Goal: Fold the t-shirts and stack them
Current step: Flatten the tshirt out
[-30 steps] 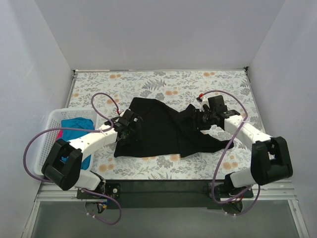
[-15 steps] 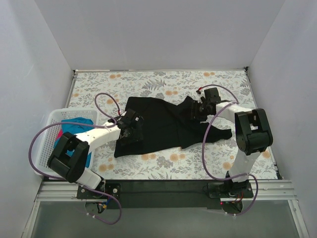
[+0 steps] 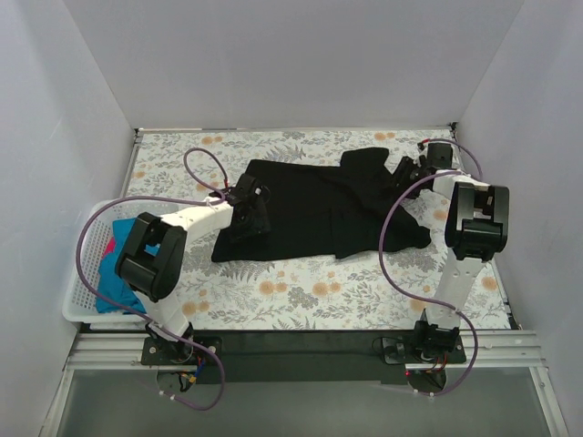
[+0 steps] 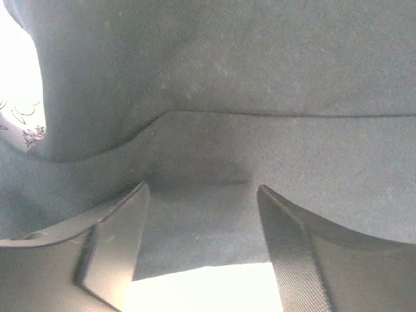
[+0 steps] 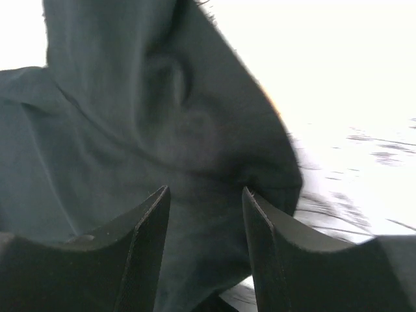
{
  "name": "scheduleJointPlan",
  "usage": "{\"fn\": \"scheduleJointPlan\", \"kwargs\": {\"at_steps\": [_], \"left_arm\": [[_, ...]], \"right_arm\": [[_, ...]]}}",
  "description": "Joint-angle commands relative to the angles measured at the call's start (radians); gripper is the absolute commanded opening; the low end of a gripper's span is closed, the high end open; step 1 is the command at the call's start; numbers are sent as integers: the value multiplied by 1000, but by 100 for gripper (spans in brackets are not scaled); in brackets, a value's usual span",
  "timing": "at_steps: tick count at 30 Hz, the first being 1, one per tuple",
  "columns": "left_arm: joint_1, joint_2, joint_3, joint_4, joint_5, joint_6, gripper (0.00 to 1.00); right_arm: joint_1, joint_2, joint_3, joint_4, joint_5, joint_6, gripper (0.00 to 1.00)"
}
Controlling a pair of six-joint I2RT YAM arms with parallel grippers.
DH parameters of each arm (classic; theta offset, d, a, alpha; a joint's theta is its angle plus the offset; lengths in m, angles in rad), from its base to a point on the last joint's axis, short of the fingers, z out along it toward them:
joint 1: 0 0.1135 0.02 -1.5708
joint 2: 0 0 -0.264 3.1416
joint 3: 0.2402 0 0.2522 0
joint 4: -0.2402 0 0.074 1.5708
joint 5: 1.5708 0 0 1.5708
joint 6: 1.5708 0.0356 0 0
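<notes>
The black t-shirt (image 3: 314, 209) lies spread across the middle of the floral table. My left gripper (image 3: 250, 205) rests on its left part. In the left wrist view its fingers (image 4: 120, 227) stand apart, with flat black cloth (image 4: 208, 78) across the gap. My right gripper (image 3: 405, 168) is at the shirt's far right end. In the right wrist view a bunched fold of black cloth (image 5: 195, 130) fills the narrow gap between its fingers (image 5: 149, 227). The teal-blue t-shirt (image 3: 117, 273) and a bit of pink-red cloth (image 3: 109, 247) lie in the basket.
The white lattice basket (image 3: 82, 305) stands at the table's left edge, beside the left arm. White walls close the table at the back and both sides. Purple cables loop above both arms.
Both grippers have moved away from the bases, the right one far toward the back right corner. The black t-shirt has been dragged back and stretched wider.
</notes>
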Motion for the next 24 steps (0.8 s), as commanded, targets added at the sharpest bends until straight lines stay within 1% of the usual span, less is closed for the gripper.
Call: {"fn": "scheduleJointPlan", "kwargs": {"at_steps": [1,3,4,5,6,7,8,10,11,13,16,18,20,23,24], "left_arm": [[6,-130,-10,-9,-15,7,69],[6,-203,-15,-13,-59,-11,71],[6,-274,-18,-27,-79,-16,73],[6,-337,-19,-52,-120,-26,74],[5,-361,-21,-68,-144,-33,75],[6,-400,-28,-107,-200,-66,76],[6,-434,-48,-137,-228,-76,77],[6,-476,-100,-167,-265,-100,77],[8,-496,-136,-173,-283,-106,77],[12,-528,-189,-179,-288,-122,78],[14,-574,-251,-167,-302,-137,77],[15,-597,-294,-153,-329,-137,77],[14,-628,-329,-110,-342,-126,77],[15,-625,-371,-86,-348,-126,77],[15,-622,-383,-84,-351,-128,77]], "right_arm": [[12,-67,14,-66,101,-65,56],[41,-159,-16,-72,166,-99,57],[61,-195,-61,-72,228,-105,58],[80,-263,-82,-72,275,-110,59],[107,-299,-108,-72,296,-113,59],[161,-392,-179,-73,318,-122,59],[184,-446,-219,-76,324,-134,59],[314,-511,-272,-99,344,-173,59],[353,-541,-296,-118,343,-189,59],[486,-562,-327,-164,359,-210,59],[597,-562,-378,-211,375,-203,58],[695,-537,-396,-233,466,-203,58],[756,-506,-404,-239,525,-200,58],[810,-442,-373,-268,621,-205,57],[819,-434,-367,-276,629,-211,57]]}}
